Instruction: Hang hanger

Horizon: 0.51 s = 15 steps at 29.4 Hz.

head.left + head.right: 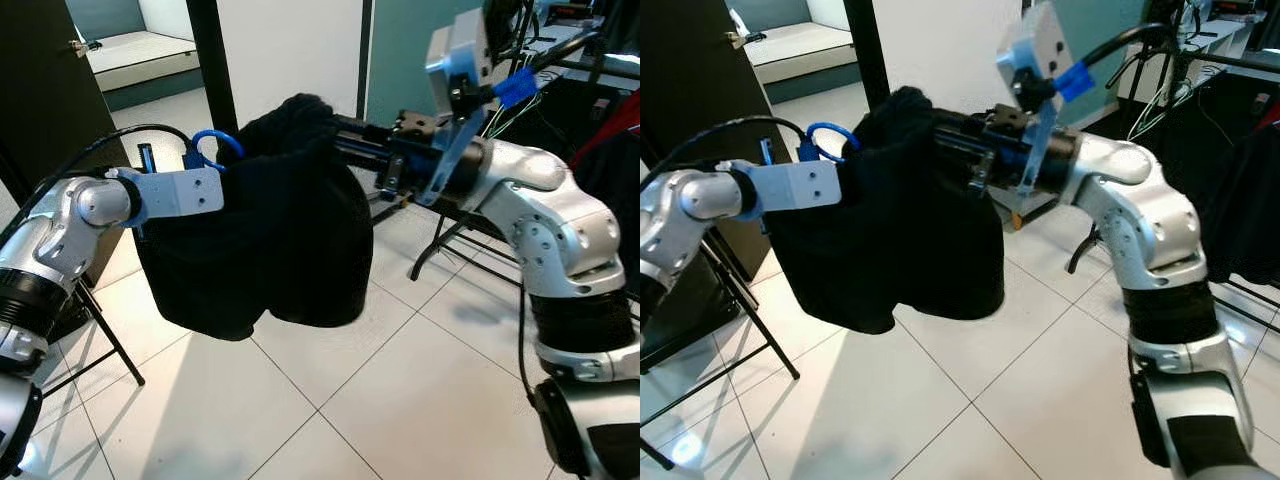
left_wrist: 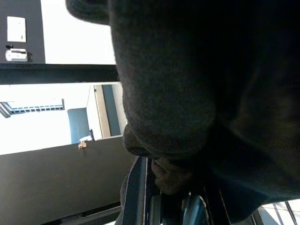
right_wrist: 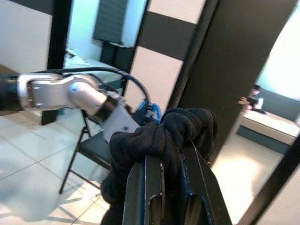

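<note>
Hanger itself I can't make out; a black knitted garment (image 1: 270,240) hangs between both arms. Right gripper (image 3: 166,154) pinches its bunched top; left gripper's (image 1: 225,190) fingers are buried, state unclear. Loose fabric could slip during the lift.

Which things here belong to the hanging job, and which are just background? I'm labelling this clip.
Part of the job:
- black garment, held up between both arms
- right tool, closed on the garment's top
- left tool, behind the garment; grip hidden

Just lying about:
- folding chair
- clothes rack at the back right
- bed through the doorway
</note>
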Motion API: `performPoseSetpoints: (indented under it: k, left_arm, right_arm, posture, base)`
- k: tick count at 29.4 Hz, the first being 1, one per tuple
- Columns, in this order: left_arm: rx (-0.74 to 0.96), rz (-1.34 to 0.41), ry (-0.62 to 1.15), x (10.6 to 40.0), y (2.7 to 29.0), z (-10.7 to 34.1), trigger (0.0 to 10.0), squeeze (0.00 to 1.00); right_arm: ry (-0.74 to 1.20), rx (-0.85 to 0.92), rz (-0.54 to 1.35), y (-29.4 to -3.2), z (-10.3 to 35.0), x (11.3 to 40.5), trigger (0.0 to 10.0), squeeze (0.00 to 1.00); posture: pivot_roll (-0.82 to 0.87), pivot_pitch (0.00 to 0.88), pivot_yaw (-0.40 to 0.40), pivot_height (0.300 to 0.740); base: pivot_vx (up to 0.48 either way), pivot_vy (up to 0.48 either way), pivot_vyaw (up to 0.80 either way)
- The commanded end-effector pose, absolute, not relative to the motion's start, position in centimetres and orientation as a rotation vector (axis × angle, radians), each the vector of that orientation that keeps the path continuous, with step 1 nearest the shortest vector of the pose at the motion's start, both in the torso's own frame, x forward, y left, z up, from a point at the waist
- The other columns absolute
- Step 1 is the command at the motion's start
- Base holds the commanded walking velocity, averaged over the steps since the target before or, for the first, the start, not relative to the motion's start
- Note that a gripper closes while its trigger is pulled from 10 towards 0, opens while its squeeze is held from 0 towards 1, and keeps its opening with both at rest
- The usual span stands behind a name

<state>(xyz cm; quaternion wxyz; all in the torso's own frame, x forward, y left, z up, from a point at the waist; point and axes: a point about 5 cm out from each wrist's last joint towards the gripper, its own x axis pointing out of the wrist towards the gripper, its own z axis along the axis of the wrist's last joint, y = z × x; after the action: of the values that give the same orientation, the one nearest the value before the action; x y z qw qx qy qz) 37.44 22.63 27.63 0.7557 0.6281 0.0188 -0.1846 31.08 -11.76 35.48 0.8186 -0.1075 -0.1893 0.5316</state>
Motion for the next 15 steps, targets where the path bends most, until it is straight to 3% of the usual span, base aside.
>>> performPoseSetpoints:
  k: [1,6,8,12,15]
  left_arm:
    - [1.38,-0.332,0.073,37.3,24.4,28.3,0.0,0.0]
    - [1.375,-0.335,0.081,37.5,24.4,27.9,0.0,0.0]
    - [1.355,-0.337,0.079,37.7,24.2,27.6,0.0,0.0]
    - [1.334,-0.331,0.077,37.9,24.0,27.5,0.0,0.0]
    - [1.296,-0.303,0.066,38.1,23.9,27.8,0.0,0.0]
  right_arm:
    - [-0.437,-0.21,1.105,-12.5,36.0,30.8,0.0,0.0]
    - [-0.416,-0.19,1.193,-11.0,34.8,29.6,0.0,0.0]
    - [-0.373,-0.167,1.351,-7.9,32.7,27.8,0.0,0.0]
    - [-0.328,-0.15,1.462,-5.4,30.9,26.1,0.0,0.0]
    - [-0.233,-0.239,1.543,-3.3,27.6,24.8,0.0,0.0]
  posture:
    - [0.02,0.0,0.038,0.735]
    - [0.02,0.0,0.04,0.735]
    - [0.01,0.0,0.042,0.735]
    - [0.01,0.0,0.042,0.735]
    - [0.02,0.0,0.043,0.735]
  base:
    - [0.0,0.0,0.0]
    - [0.0,0.0,0.0]
    - [0.0,0.0,0.0]
    - [0.0,0.0,0.0]
    - [0.0,0.0,0.0]
